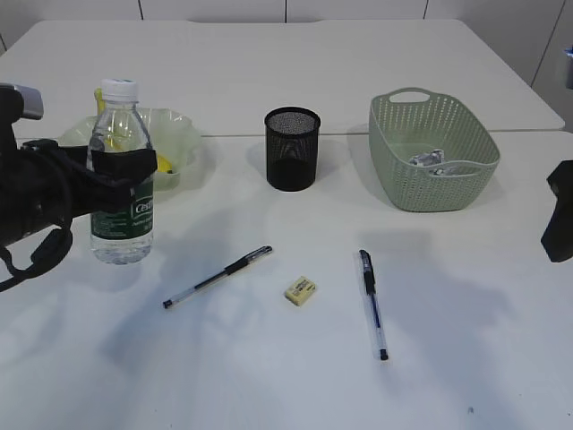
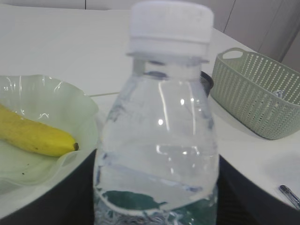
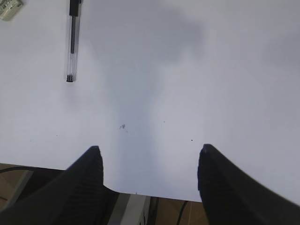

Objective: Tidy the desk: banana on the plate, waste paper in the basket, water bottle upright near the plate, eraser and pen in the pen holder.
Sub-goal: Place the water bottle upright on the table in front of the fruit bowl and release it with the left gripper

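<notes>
water bottle point(image 1: 121, 175) upright, green label unreadable | left jaws clamp it | right jaws spread, empty

You see even, bright light; soft shadows cross the worktop point(image 1: 269, 376); the close water bottle point(image 2: 159, 140) looks slightly blurred with glints.

Item count, referenced to the holder point(image 1: 292, 148):
- Pens: two. One pen point(image 1: 218, 277) lies in front to the left; the other pen point(image 1: 373, 303) in front to the right.
- Eraser point(image 1: 300, 290): one, in front.
- Bottle point(image 1: 121, 175): one, to the left.
- Plate point(image 1: 172, 134): one, to the left.
- Banana point(image 2: 36, 136): one, to the left.
- Basket point(image 1: 432, 148): one, to the right.
</notes>
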